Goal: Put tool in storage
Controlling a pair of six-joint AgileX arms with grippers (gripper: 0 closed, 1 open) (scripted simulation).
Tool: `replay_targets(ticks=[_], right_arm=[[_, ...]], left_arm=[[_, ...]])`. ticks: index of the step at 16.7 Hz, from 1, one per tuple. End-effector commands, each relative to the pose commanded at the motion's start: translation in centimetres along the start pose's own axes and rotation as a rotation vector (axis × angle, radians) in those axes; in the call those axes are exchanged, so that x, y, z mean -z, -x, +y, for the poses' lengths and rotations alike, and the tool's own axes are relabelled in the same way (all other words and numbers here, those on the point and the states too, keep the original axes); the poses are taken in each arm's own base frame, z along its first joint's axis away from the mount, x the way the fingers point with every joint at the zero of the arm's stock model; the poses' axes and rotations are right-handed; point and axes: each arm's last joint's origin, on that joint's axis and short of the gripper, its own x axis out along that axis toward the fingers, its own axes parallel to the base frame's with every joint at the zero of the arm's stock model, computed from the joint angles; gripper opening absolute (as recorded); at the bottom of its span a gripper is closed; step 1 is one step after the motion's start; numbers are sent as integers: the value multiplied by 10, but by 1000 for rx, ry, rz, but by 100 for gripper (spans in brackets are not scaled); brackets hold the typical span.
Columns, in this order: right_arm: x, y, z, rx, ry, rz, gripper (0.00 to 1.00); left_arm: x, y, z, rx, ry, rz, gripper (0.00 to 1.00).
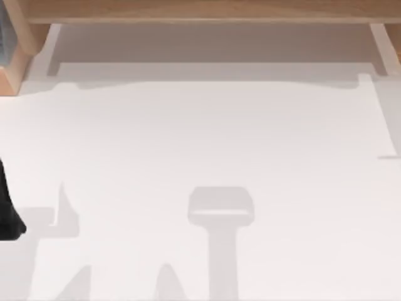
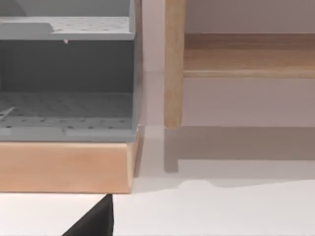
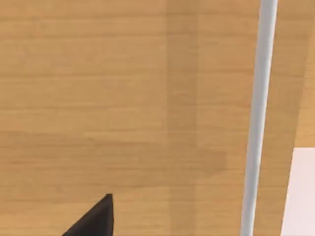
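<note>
The left arm (image 1: 9, 207) is being seen at the top view's left edge; its claw's state cannot be told. A grey storage bin (image 2: 66, 81) is being shown on a wooden shelf (image 2: 64, 167).

Top view: overhead, facing down on white worktop (image 1: 219, 138). Left wrist: near grey storage rack (image 2: 66, 78). Right wrist: close against wood panel (image 3: 123, 98).
</note>
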Motion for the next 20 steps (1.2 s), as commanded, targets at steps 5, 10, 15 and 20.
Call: replay_targets(ticks=[5, 10, 15, 20], right_arm=[[-5, -1, -1, 13, 29, -27, 100], [-5, -11, -1, 14, 29, -27, 100], [-6, -26, -2, 14, 29, -27, 100], [-6, -26, -2, 14, 29, -27, 77]], left_arm=[[0, 0, 0, 0, 0, 0, 100], [0, 0, 0, 0, 0, 0, 100], [0, 0, 0, 0, 0, 0, 100], [0, 0, 0, 0, 0, 0, 100]])
